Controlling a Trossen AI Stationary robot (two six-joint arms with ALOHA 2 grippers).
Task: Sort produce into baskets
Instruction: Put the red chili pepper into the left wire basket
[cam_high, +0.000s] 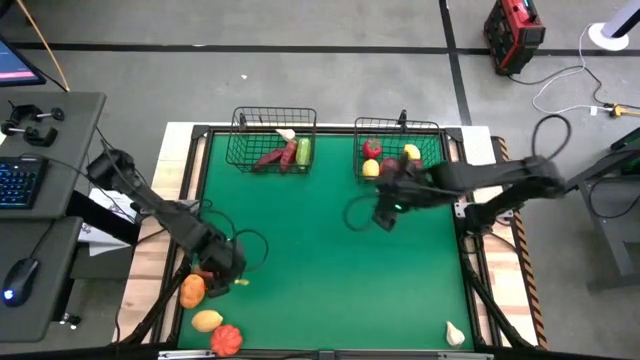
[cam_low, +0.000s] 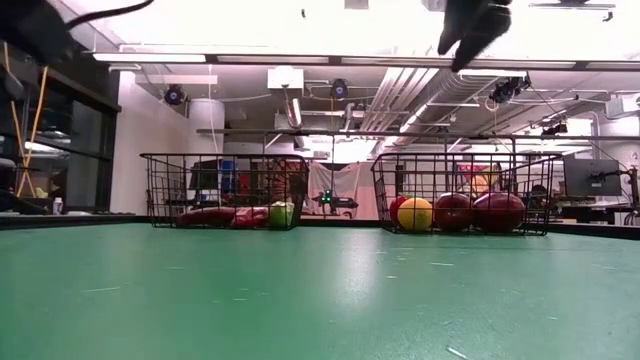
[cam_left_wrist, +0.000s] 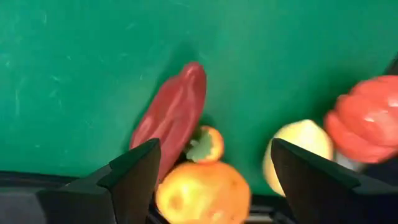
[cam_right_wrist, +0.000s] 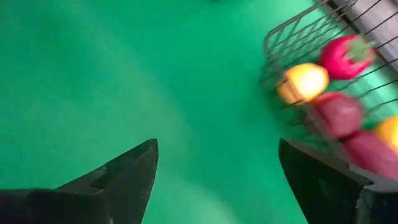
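**Both grippers spread and empty over the green table**

Left gripper (cam_left_wrist: 211, 180): fingers spread wide, holding nothing, hanging above a cluster of loose toy produce. Just beyond its fingertips lie a long dark-red pepper (cam_left_wrist: 171, 115), a round orange fruit (cam_left_wrist: 202, 194), a pale yellow lemon-shaped piece (cam_left_wrist: 297, 149) and a ribbed red tomato-like piece (cam_left_wrist: 367, 118).

Right gripper (cam_right_wrist: 217, 177): fingers spread wide, empty, raised over bare green mat (cam_right_wrist: 112, 74), just beside the right black wire-mesh basket (cam_right_wrist: 292, 37) with its red and yellow pieces.

The high view alone shows a small white garlic-like piece (cam_high: 455, 333), well apart from both grippers, and the high and low views both show the left black wire-mesh basket (cam_high: 240, 150) holding red and green pieces.

The low view alone shows the ceiling lights, ducts and desks behind the baskets.
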